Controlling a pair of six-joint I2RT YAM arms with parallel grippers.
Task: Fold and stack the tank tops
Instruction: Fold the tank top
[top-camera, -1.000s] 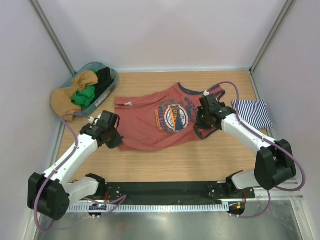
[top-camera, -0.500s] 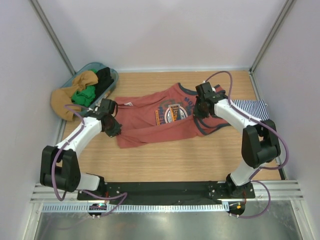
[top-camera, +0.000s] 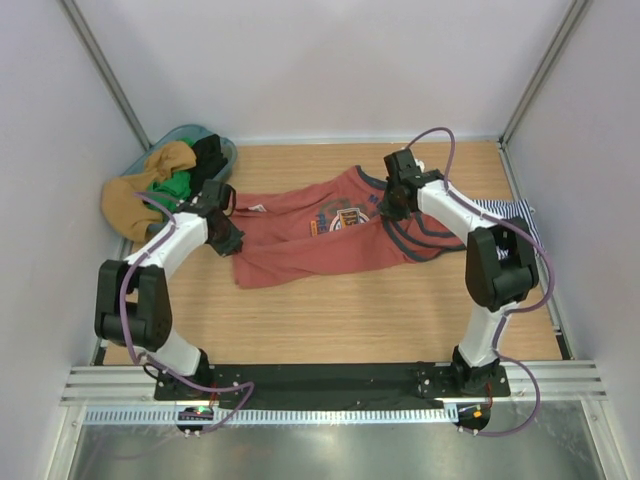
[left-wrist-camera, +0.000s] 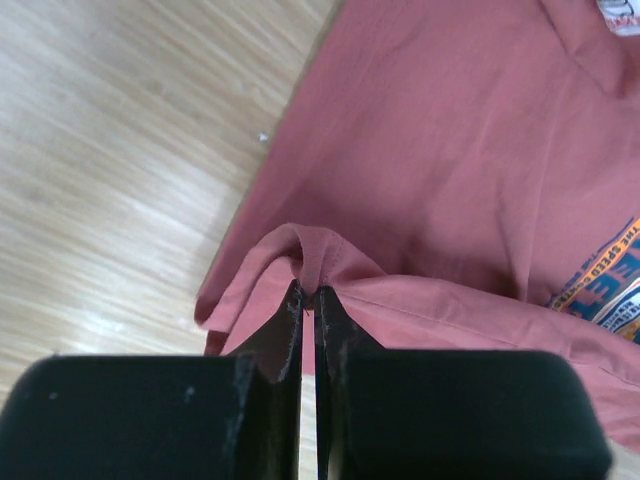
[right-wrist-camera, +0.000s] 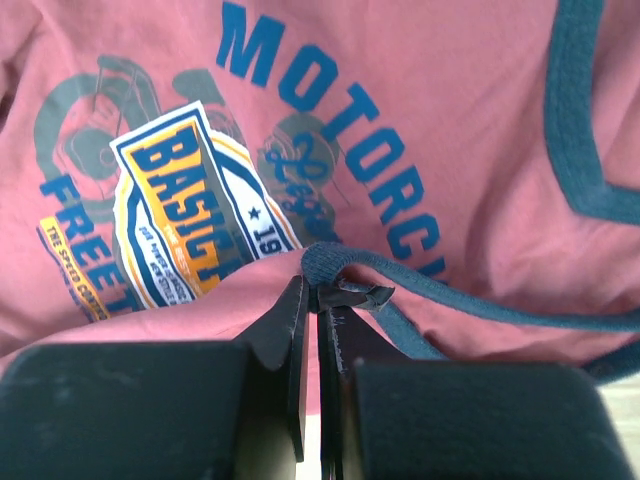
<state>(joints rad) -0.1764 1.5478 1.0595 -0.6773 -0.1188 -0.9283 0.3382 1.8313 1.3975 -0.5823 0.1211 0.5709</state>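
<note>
The rust-red tank top (top-camera: 310, 245) lies across the middle of the table, its near edge lifted and drawn back over the chest graphic (top-camera: 338, 218). My left gripper (top-camera: 226, 236) is shut on a pinch of the red hem (left-wrist-camera: 310, 250) at the top's left end. My right gripper (top-camera: 392, 205) is shut on the navy trim (right-wrist-camera: 335, 262) at the strap end, just right of the graphic (right-wrist-camera: 190, 200). The striped tank top (top-camera: 520, 215) lies at the far right, mostly hidden behind the right arm.
A blue bin (top-camera: 222, 150) at the back left holds tan (top-camera: 135, 195), green (top-camera: 172, 188) and black clothes, with the tan cloth spilling over its side. White walls close in the table on three sides. Bare wood (top-camera: 350, 320) shows in front of the top.
Both grippers have moved away from the arm bases toward the back, carrying the red top's near edge over itself. The top now looks narrower and its graphic is partly covered.
</note>
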